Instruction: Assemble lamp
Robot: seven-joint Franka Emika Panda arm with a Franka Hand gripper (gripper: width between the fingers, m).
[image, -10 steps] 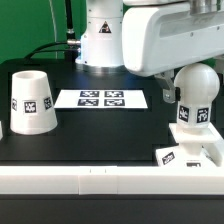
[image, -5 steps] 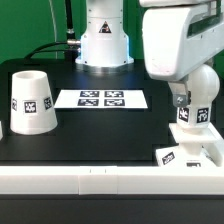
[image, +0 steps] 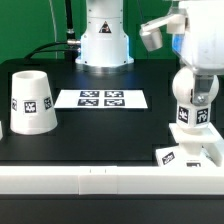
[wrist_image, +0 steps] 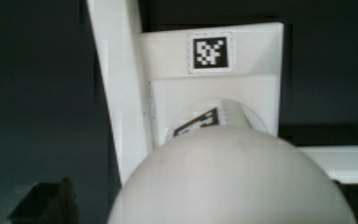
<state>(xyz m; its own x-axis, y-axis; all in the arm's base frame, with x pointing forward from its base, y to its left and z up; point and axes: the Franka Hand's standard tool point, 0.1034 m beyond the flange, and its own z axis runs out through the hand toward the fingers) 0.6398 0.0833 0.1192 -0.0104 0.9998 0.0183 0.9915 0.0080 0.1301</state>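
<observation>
Table point(image: 100, 140): shade point(image: 32, 101), marker board point(image: 101, 99) (perhaps base point(image: 197, 150))

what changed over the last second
The arm turned its gripper nearly in place and still hangs over the bulb. The tool does not hold the bulb. The bulb on its base, the shade and the marker board stayed put.
</observation>
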